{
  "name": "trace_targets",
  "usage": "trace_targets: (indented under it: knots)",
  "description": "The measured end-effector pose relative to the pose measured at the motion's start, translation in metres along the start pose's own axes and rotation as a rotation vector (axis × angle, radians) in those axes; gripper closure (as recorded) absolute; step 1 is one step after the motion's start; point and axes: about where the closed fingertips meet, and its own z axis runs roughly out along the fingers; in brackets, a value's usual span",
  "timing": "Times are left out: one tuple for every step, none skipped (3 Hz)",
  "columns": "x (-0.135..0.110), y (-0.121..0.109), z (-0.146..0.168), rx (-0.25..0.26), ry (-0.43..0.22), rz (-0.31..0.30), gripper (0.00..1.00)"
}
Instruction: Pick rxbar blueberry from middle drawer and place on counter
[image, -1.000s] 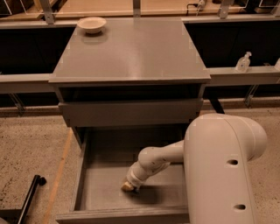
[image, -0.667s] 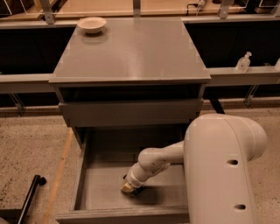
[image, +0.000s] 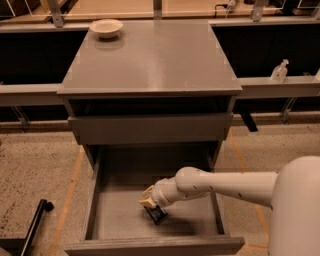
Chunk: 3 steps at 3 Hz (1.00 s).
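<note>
The middle drawer (image: 100, 200) is pulled open at the bottom of the grey cabinet. My arm reaches into it from the right. The gripper (image: 152, 207) is low over the drawer floor near the front middle, pointing down. A small dark shape (image: 157, 215) sits right under the gripper tip on the drawer floor. It looks like the rxbar blueberry, and the gripper partly hides it. I cannot tell whether the gripper holds it. The counter (image: 155, 55) is the cabinet's flat grey top, above and behind the gripper.
A pale bowl (image: 106, 27) stands on the counter's far left corner. A shallower shut drawer front (image: 150, 127) overhangs the back of the open drawer. A clear bottle (image: 279, 71) stands on the ledge at right. A black rod (image: 35, 220) lies on the floor at left.
My arm's bulky upper part has shifted right and lower in view, and the forearm now looks stretched out. The gripper has risen a little from its earlier spot low in the drawer.
</note>
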Motion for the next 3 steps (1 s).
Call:
trace_targets:
  knots:
    - [-0.014, -0.005, -0.019, 0.023, -0.087, -0.004, 0.3]
    - [-0.009, -0.007, -0.022, 0.029, -0.106, 0.029, 0.06]
    - [0.006, -0.008, -0.019, 0.033, -0.086, 0.076, 0.0]
